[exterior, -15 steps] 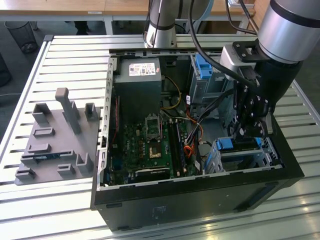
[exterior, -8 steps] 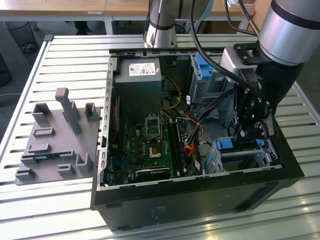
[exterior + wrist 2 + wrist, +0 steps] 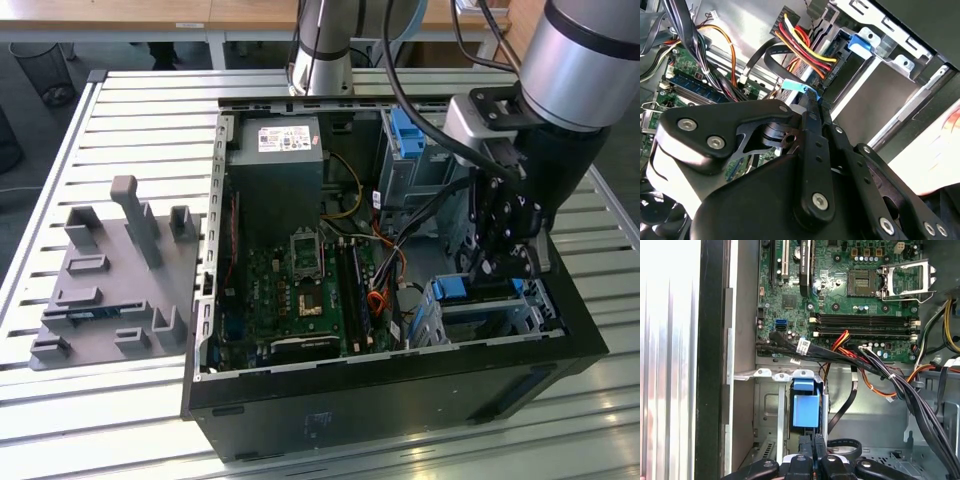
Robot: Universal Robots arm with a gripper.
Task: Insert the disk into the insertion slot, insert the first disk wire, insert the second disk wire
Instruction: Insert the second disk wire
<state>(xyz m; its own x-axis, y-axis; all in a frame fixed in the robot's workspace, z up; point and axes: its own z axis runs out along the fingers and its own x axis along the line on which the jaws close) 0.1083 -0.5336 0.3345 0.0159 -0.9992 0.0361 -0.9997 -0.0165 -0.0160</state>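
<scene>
At the computer case's (image 3: 400, 400) drive corner, my gripper (image 3: 812, 445) hangs.
I see its jaws clenched together, just above the blue carrier (image 3: 805, 410).

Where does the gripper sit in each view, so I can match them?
Exterior view: gripper inside the case, on the exterior view's right, by a blue plastic part.
First wrist view: gripper next to that blue part.
Second wrist view: gripper before coloured wires.
Shared landmark: green motherboard.

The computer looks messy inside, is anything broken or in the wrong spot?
Nothing looks broken. The computer case lies open on its side, and loose cables drape across the green motherboard. The gripper reaches down inside beside a blue tab.
</scene>
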